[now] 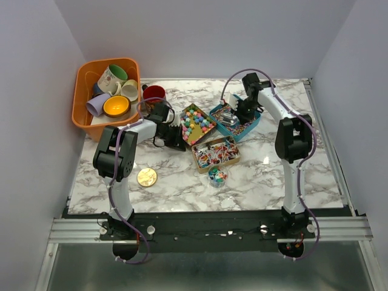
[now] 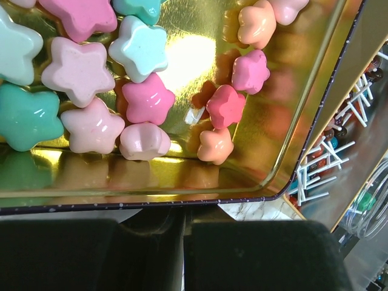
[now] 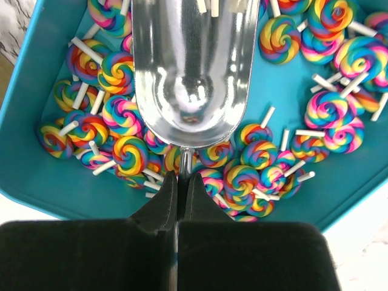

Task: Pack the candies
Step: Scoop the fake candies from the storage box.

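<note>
Right gripper (image 3: 180, 182) clamps scoop with a few lollipops in teal tray (image 3: 54, 188), bench (image 1: 182, 188) far edge: dig under lollipops (image 3: 130, 154), lift level. Left gripper (image 2: 183, 218) near-closed, hold unclear.

Reading as a robot lab test cell. Blank white walls (image 1: 200, 36) are boxing in a marble-print table (image 1: 182, 188). Well in front of the left gripper (image 1: 180, 137) and right gripper (image 1: 238, 115), two robot arms (image 1: 291, 139) are standing bolted to an aluminium rail (image 1: 206, 229), purple cables (image 1: 234, 76) looping alongside.
</note>
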Motion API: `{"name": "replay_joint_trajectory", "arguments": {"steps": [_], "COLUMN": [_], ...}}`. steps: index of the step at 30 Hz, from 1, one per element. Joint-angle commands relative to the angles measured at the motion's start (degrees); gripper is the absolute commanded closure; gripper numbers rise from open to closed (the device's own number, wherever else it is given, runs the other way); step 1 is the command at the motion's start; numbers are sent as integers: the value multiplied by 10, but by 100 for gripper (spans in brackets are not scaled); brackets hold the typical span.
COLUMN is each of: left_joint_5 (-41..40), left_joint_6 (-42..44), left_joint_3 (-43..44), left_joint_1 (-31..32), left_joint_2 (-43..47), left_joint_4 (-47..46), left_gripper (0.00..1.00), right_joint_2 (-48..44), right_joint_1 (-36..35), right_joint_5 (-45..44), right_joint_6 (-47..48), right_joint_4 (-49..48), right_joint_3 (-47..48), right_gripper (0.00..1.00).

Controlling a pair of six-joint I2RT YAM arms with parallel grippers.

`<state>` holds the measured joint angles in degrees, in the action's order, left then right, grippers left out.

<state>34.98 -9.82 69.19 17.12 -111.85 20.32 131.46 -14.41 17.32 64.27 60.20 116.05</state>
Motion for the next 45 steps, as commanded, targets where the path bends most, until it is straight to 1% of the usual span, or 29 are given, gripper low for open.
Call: {"name": "replay_joint_trajectory", "arguments": {"steps": [1, 3, 7, 11, 13, 18, 25, 28, 35, 38, 40, 45], "left_joint_5": [13, 13, 13, 13, 13, 11, 21, 31, 43, 35, 31, 14], "left_joint_6": [9, 9, 10, 13, 16, 24, 45, 55, 89, 95, 119, 138], "left_joint_3": [3, 4, 5, 5, 5, 2, 5, 6, 9, 10, 13, 20], "left_joint_1": [18, 18, 19, 19, 19, 19, 17, 16, 12, 8, 5, -2], "left_joint_2": [-17, -20, -20, -19, -19, -13, -4, -2, 6, 8, 9, 16], "left_joint_4": [-34, -34, -33, -31, -28, -20, 2, 13, 55, 69, 78, 106], "left_gripper": [86, 86, 86, 86, 86, 86, 85, 83, 74, 72, 72, 71], "right_joint_2": [8, 6, -9, -15, -28, -40, -67, -76, -95, -96, -98, -109], "right_joint_1": [-28, -29, -28, -27, -25, -18, 8, 12, 21, 27, 31, 37], "right_joint_5": [138, 146, 176, 204, 217, 225, 241, 249, 255, 259, 260, 254], "right_joint_6": [-75, -90, -84, -89, -86, -75, -82, -84, -88, -89, -91, -86], "right_joint_4": [60, 48, 29, 19, 4, -8, -37, -51, -93, -98, -99, -100], "right_joint_3": [-40, -57, -85, -82, -98, -122, -150, -160, -183, -181, -178, -181], "right_gripper": [99, 99, 99, 99, 99, 99, 99, 99, 99, 99, 99, 99]}}
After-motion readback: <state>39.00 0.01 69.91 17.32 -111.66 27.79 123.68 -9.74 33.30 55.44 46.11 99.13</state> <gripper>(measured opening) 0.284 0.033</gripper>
